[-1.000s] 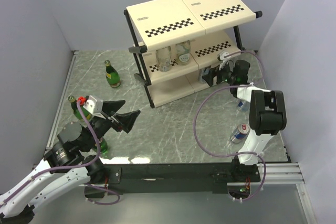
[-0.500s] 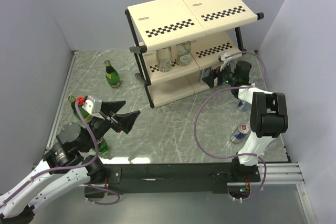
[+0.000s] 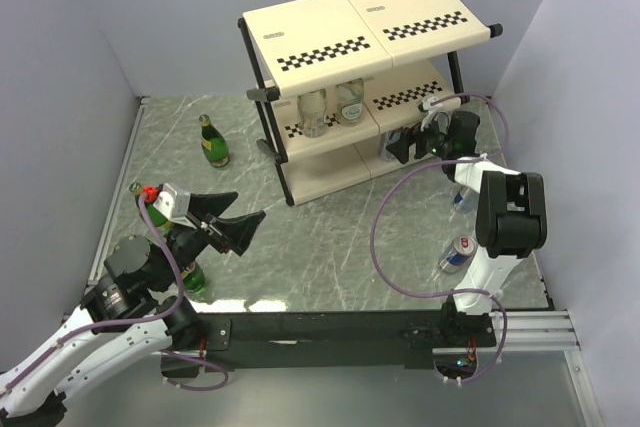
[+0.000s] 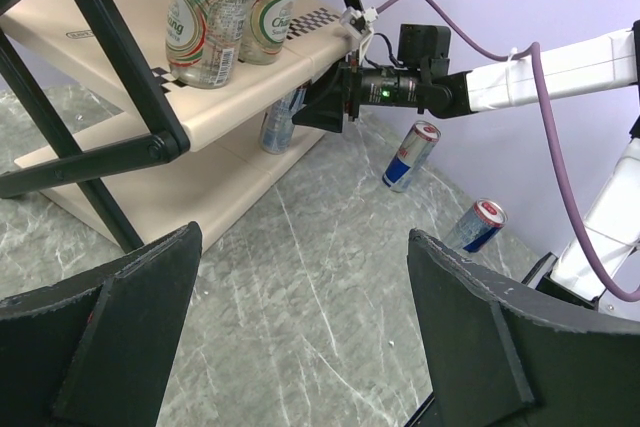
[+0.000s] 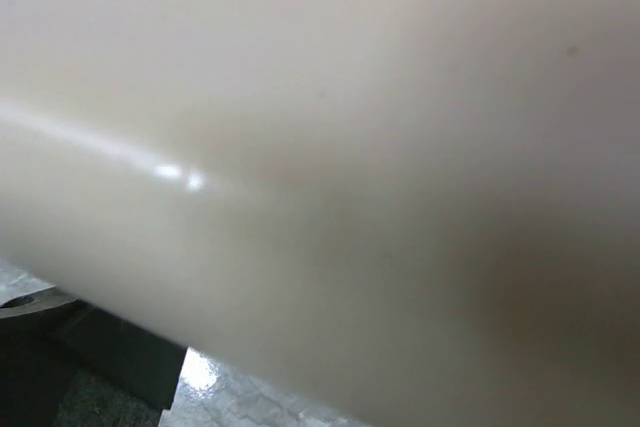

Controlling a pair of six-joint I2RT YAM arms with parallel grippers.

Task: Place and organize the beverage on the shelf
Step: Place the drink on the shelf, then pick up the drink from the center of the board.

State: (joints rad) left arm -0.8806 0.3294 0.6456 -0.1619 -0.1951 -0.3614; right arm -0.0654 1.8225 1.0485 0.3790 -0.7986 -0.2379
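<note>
Left gripper, spread and empty, lower left; right gripper, released, at the right edge of the shelf, beside 1 can on the bottom tier. 2 clear bottles mid-tier. Marble tabletop open at centre.

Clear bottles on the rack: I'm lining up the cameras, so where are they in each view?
Top camera: clear bottles upper centre, middle tier of the shelf.
Left wrist: bottles top left, same tier.
Right wrist: not in it.
Shared landmark: checkered strip on that tier.
</note>
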